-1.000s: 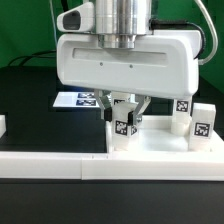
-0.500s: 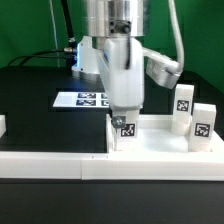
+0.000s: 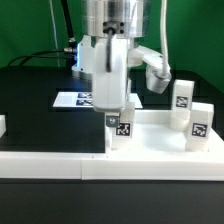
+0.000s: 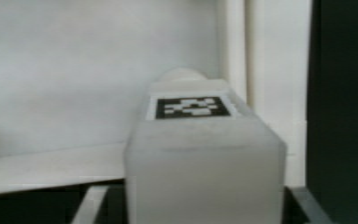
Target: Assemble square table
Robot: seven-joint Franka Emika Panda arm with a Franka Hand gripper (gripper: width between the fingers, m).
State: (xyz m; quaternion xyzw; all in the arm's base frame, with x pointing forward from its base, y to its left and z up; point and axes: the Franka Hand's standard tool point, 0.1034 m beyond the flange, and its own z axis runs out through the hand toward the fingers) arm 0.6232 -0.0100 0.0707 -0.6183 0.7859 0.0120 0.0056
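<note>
Robotics lab bench, judged from setup. Black table (image 3: 30,100) seen against green backdrop (image 3: 205,30). Robot arm (image 3: 112,40) mounted at back of table, cables (image 3: 62,25) hung behind. Printed tags fixed on white blocks (image 3: 183,103) and on flat marker board (image 3: 78,99). Low white border wall (image 3: 50,164) laid along table front.

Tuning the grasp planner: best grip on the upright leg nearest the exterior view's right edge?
Come from above and set the jaws on the two plain side faces of that leg, near the top. It stands upright as a tall narrow block, tag facing the camera. A second leg stands close beside it, so clearance on that side looks tight.
</note>
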